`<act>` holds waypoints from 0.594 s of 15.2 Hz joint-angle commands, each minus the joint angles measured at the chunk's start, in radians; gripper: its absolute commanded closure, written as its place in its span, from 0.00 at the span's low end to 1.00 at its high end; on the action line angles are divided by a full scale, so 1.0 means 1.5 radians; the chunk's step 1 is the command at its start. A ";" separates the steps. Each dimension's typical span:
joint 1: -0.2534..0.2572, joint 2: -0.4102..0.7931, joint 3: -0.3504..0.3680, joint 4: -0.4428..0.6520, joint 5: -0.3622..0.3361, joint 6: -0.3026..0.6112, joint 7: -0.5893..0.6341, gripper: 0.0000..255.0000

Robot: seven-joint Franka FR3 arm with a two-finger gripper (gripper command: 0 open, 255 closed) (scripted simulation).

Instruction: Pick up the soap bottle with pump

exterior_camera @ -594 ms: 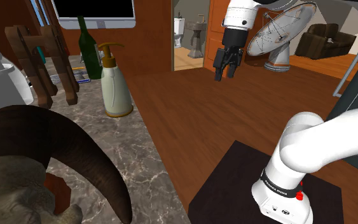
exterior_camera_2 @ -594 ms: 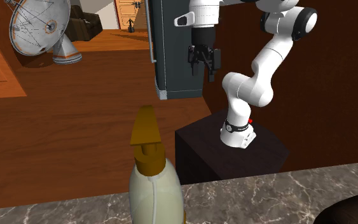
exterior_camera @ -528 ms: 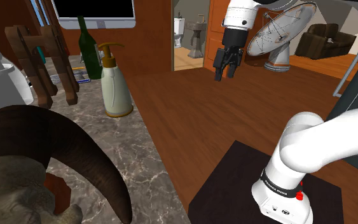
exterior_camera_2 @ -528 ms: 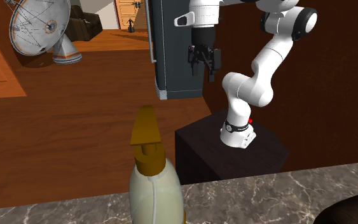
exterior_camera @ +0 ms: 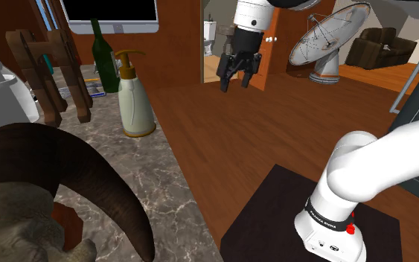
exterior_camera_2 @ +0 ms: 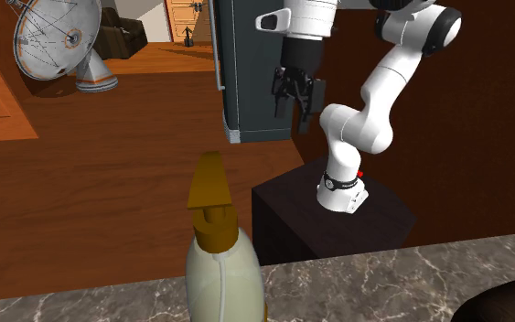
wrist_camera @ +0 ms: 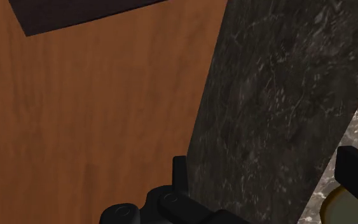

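- The end effector (exterior_camera: pixel 235 80) hangs in the air over the wooden floor (exterior_camera: pixel 215 141), pointing down. Its two fingers stand apart with nothing between them.
- In the wrist view the black fingers (wrist_camera: pixel 179 173) also stand wide apart. The frame's edge cuts one of them off, and they hold nothing.
- The soap bottle (exterior_camera: pixel 135 104) stands upright on the marble table (exterior_camera: pixel 167 186), near the table's edge toward the floor. It is well apart from the end effector, toward the shoulder view's left.
- The bottle has a pale body with an amber pump and base.
- In the second exterior view the soap bottle is very close to the camera. The bottom edge cuts it off, so its base is hidden.
- A green glass bottle (exterior_camera: pixel 100 52) stands just beside the soap bottle, farther back. The pump's spout crosses in front of it.
- A large dark brown horn-like curve (exterior_camera: pixel 100 182) covers much of the near table. It runs off the frame, and what it belongs to is hard to tell.
- In the wrist view a small yellowish round shape (wrist_camera: pixel 344 205) sits by one finger at the corner. It is too cropped to identify.
- The arm's base sits on the dark stand (exterior_camera: pixel 267 216), which the frame cuts off.
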 commanded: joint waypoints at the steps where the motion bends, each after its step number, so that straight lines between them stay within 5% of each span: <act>1: -0.006 0.023 0.037 0.022 -0.003 0.026 0.047 0.00; 9: -0.056 0.162 0.187 0.155 -0.075 0.107 0.238 0.00</act>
